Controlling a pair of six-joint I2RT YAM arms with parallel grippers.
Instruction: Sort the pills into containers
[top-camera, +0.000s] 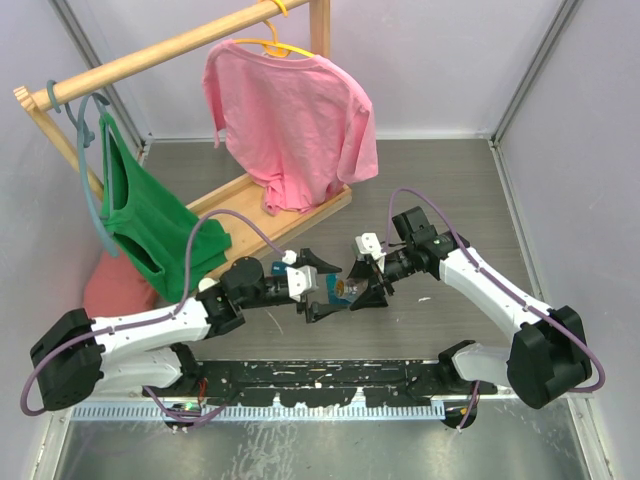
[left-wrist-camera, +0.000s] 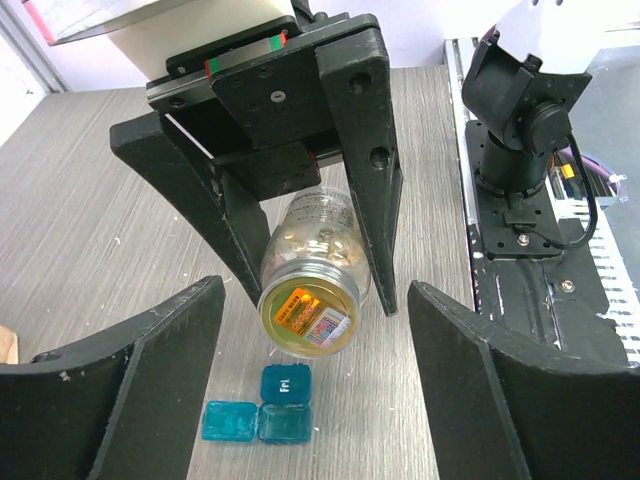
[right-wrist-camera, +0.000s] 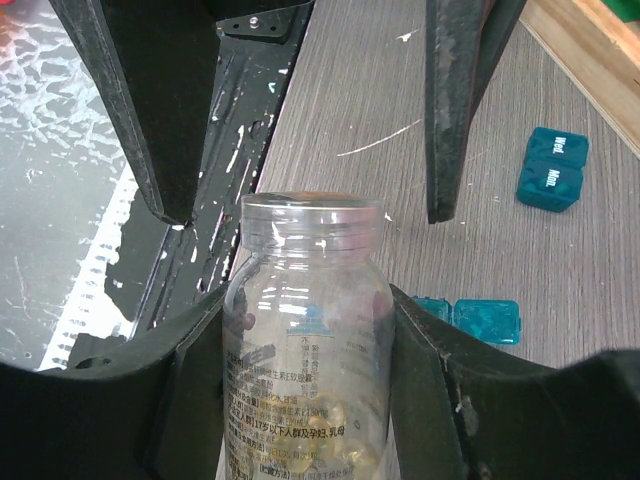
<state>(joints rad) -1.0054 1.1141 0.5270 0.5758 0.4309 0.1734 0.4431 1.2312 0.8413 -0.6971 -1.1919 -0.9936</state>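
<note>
Two claws facing above surface (left-wrist-camera: 90, 200): right claw (right-wrist-camera: 307, 310) gripping pill bottle (left-wrist-camera: 312, 262), left claw (left-wrist-camera: 315, 290) released, holding nothing. Containers (left-wrist-camera: 232, 421) lying on surface just beneath bottle. Best pouring slowly, keeping mouth over open compartment, avoiding spilling pills (left-wrist-camera: 320, 240)

On the dark teal container (right-wrist-camera: 553, 170), which lies off to the right of the fingers (right-wrist-camera: 130, 400) of the right gripper (right-wrist-camera: 308, 300) and ahead of their tips, "Wed." and "Mon." are printed in white, one word on each lid. On a second container (left-wrist-camera: 286, 383), seen low between the fingers (left-wrist-camera: 140, 380) of the left gripper (left-wrist-camera: 315, 295), a white mark resembling "Fri" is carried, though it cannot be read with certainty. Small print, partly Chinese characters, is seen on the clear bottle (right-wrist-camera: 310, 340) between the right gripper's fingers, too fine to be made out. An orange sticker (left-wrist-camera: 308, 313) with a square code is fixed to the bottle's lid.
</note>
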